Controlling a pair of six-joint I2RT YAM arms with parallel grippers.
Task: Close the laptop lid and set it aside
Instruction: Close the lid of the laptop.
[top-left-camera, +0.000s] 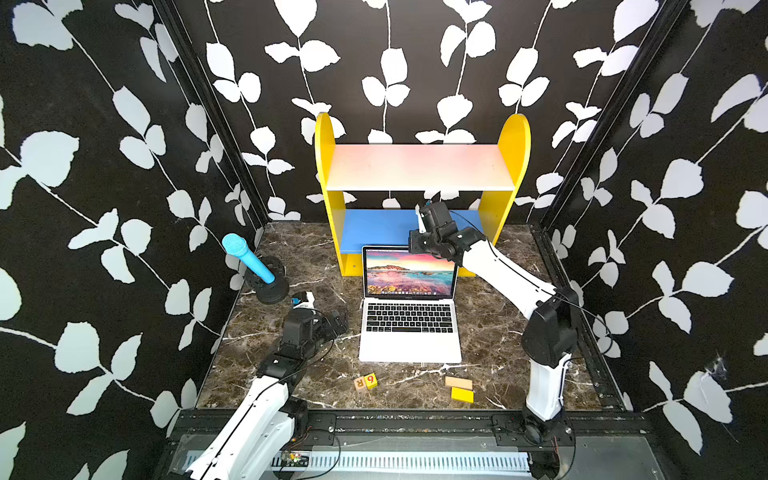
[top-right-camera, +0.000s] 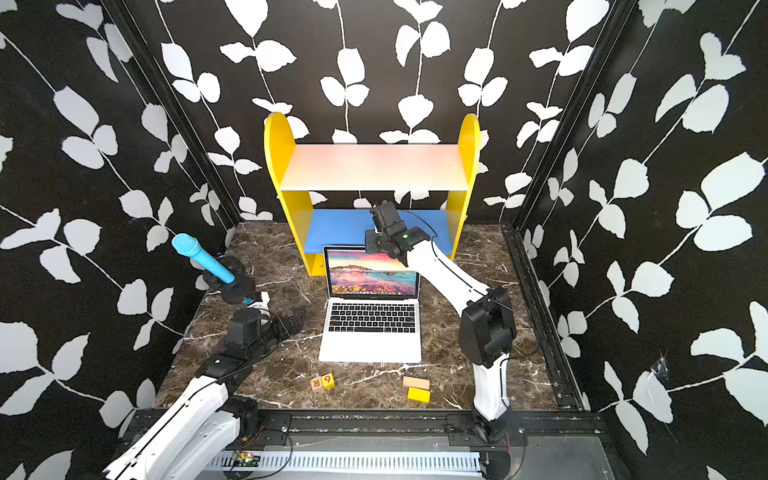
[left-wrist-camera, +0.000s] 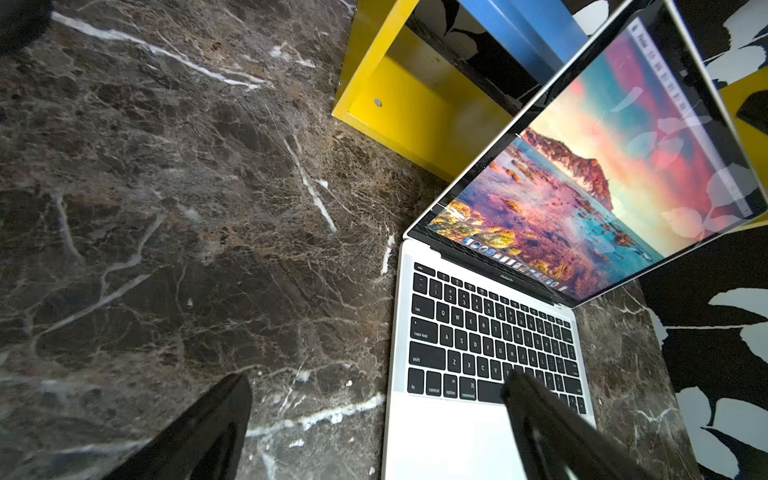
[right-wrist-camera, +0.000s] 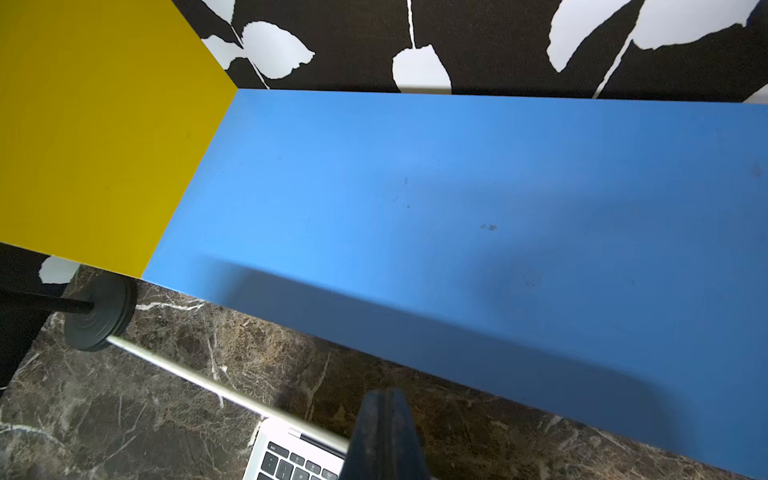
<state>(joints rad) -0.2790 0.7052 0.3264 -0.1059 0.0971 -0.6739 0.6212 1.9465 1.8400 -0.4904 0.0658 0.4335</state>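
Lining up the close, Sam: we have the laptop (top-left-camera: 409, 328) centred on the marble table (top-left-camera: 324, 390), its laptop lid (top-left-camera: 409, 272) standing open and lit, the yellow-and-blue shelf (top-left-camera: 505, 174) at its twelve o'clock.

Right, Jo. We see the right gripper (right-wrist-camera: 384, 415) pinched tight on nothing, hovering at the lid's twelve o'clock, right by the top edge; contact we cannot tell.

And the left gripper (left-wrist-camera: 374, 386)?

Jaws spread wide, empty, low at nine o'clock of the keyboard (top-left-camera: 409, 318).

So we judge nothing's folded yet. Next we'd want those closed fingers hooking over the top edge, pulling toward six o'clock, gently, without shoving the base.

Then carry it aside.
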